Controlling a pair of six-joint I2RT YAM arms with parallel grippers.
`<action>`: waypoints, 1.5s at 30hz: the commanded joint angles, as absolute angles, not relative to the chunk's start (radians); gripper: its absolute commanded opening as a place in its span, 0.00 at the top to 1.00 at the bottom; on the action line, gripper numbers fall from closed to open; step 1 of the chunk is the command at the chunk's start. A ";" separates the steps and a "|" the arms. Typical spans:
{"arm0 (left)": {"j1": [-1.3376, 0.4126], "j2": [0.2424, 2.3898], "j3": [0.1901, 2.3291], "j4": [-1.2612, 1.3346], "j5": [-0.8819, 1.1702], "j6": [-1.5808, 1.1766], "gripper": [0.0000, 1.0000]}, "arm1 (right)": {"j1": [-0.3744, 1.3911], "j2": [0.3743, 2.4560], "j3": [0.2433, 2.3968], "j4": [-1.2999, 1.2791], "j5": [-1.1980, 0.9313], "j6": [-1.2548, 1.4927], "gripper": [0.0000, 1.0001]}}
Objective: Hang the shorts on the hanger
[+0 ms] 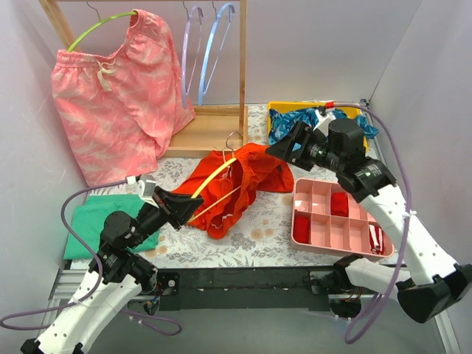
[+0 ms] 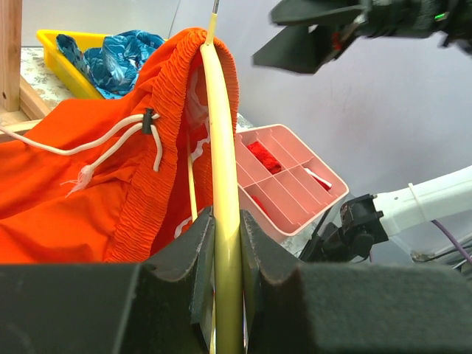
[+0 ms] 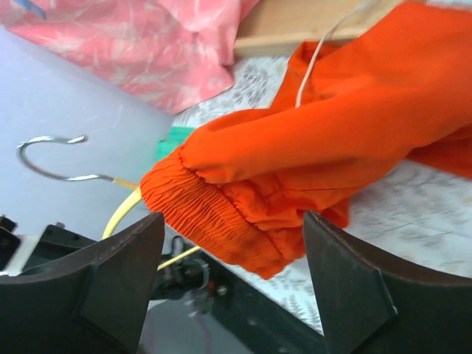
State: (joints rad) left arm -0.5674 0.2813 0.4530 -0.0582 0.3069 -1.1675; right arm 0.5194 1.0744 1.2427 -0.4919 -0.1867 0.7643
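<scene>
Yellow hanger (image 1: 214, 177) sits pinched in the left tool (image 1: 179, 207) over the near-left part of the desk (image 1: 258, 237), its arc threaded through the waistband of the shorts (image 1: 243, 181), which drape over it mid-desk. Toward the far-right corner, the right tool (image 1: 289, 147) gapes wide just beside the orange cloth, holding nothing.

The floral-printed bench (image 1: 258, 240) carries a folded green cloth (image 1: 90, 221) at left, a wooden rack base (image 1: 206, 134) at the back and a yellow tray (image 1: 283, 108) far right. A pink divided tray (image 1: 324, 233) sits near right, and the shorts (image 1: 247, 177) trail onto the middle.
</scene>
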 commanded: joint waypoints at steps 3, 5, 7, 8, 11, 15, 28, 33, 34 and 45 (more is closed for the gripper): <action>-0.565 0.314 0.494 0.071 0.334 -1.134 1.00 | 0.469 1.149 1.086 -0.121 -0.535 1.107 0.17; -0.565 0.324 0.494 0.074 0.342 -1.129 1.00 | 0.468 1.164 1.081 -0.104 -0.511 1.143 0.16; -0.565 0.337 0.495 0.077 0.353 -1.123 1.00 | 0.465 1.172 1.069 -0.088 -0.486 1.196 0.16; -0.565 0.342 0.495 0.078 0.357 -1.120 1.00 | 0.462 1.172 1.060 -0.071 -0.470 1.212 0.15; -0.565 0.362 0.500 0.083 0.380 -1.109 1.00 | 0.457 1.181 1.014 -0.012 -0.450 1.285 0.15; -0.565 0.382 0.506 0.084 0.414 -1.098 1.00 | 0.457 1.198 0.960 0.070 -0.440 1.347 0.16; -0.572 0.474 0.525 0.107 0.512 -1.088 1.00 | 0.456 1.266 0.920 0.138 -0.457 1.394 0.83; -0.575 0.499 0.548 0.063 0.486 -1.135 0.77 | 0.454 1.240 0.864 0.127 -0.463 1.384 0.99; -0.575 0.489 0.549 0.051 0.473 -1.141 0.71 | 0.453 1.235 0.853 0.124 -0.463 1.378 0.99; -0.575 0.434 0.537 -0.199 0.204 -1.425 0.36 | 0.453 1.154 0.703 0.337 -0.571 1.341 0.99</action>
State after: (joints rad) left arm -0.5762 0.4194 0.5407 -0.0586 0.3553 -1.2655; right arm 0.4526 1.2316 0.7174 0.1429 -0.4934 1.3712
